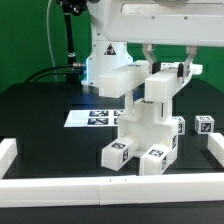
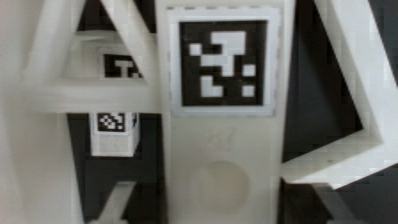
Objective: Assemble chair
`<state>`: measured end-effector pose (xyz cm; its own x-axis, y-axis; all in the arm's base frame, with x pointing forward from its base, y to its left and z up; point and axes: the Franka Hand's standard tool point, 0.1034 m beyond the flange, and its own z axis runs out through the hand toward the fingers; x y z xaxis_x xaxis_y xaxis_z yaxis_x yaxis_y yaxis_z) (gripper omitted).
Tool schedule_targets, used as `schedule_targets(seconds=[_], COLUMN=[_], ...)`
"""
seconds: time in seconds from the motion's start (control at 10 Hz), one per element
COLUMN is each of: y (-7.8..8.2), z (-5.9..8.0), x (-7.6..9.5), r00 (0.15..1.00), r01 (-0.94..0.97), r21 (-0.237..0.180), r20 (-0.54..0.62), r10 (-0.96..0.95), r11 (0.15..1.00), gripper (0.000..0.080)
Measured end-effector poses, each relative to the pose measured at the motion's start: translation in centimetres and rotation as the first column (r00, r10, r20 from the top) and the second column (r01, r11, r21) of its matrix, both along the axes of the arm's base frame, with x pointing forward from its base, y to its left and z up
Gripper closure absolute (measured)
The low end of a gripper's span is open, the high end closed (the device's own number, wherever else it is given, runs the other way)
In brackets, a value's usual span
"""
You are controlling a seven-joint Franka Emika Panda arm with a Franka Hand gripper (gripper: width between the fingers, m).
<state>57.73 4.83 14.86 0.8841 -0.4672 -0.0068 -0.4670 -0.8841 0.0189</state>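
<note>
Over the black table [image 1: 40,110], the gripper [image 1: 167,67] clamps the chair's back piece by one of its long bars: likely light, rigid, slick plastic, best pinched across flat faces.

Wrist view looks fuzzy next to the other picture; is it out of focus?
Wrist view: the tag on the chair part sits close to the lens, so its edges are soft, and the white plastic is washed out. Exterior view: sharper and evenly lit, with glare on the arm above the dark table.
</note>
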Motion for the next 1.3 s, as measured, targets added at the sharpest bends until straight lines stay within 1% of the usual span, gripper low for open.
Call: schedule_targets(seconds=[0.1, 0.3, 0.5, 0.7, 0.9, 1.1, 1.3], y=[0.0, -0.1, 0.2, 0.9, 1.0, 0.9, 0.9], z=[-0.1, -0.3, -0.7, -1.1, -1.1, -1.1, -1.0], x=[0.0, -1.0, -2.2, -2.6, -2.5, -1.6, -1.5], r00=[1.0, 1.0, 1.0, 1.0, 1.0, 1.0, 1.0], r01=[0.0, 0.008, 0.002, -0.009, -0.01, -0.013, -0.012], r21=[0.0, 0.002, 0.005, 0.005, 0.004, 0.001, 0.0], r20=[-0.001, 0.007, -0.005, -0.014, -0.012, 0.023, 0.025], r10=[0.0, -0.008, -0.002, 0.009, 0.01, 0.013, 0.012], r11=[1.0, 1.0, 1.0, 1.0, 1.0, 1.0, 1.0], gripper=[0.0517, 0.0517, 0.0517, 0.0517, 0.0517, 0.0517, 0.0517])
